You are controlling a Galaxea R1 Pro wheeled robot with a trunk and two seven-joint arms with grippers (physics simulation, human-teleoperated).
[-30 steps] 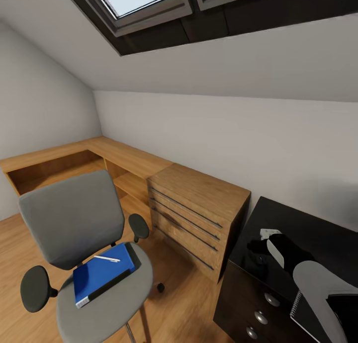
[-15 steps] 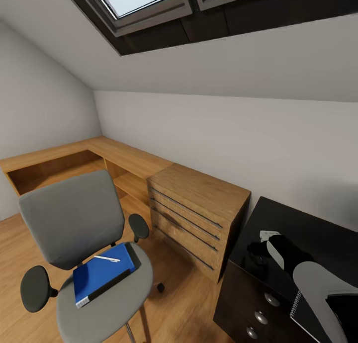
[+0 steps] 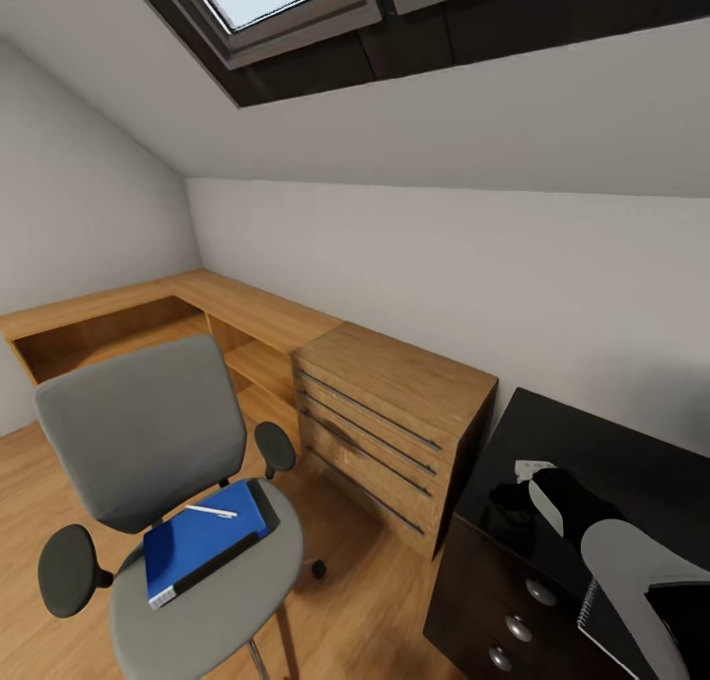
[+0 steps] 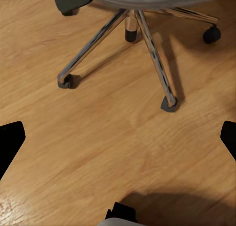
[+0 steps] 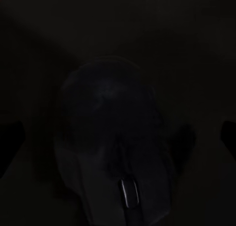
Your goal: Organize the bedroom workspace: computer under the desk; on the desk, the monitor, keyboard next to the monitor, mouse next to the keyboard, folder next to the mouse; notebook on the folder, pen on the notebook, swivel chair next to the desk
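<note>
The small, smooth mouse, judged light and slippery, is framed by the spread right gripper for a side grasp near the counter edge.

The right arm enters the head view from the lower right corner — a pale grey forearm leading forward into a black wrist section. Its gripper is black and hard to make out against a dark surface beneath it. Seen from the right wrist camera, that gripper's two fingertips sit at opposite edges, spread wide apart. The left wrist camera shows the left gripper's fingertips likewise far apart — jaws wide, pointing downward, gripping nothing.
</note>
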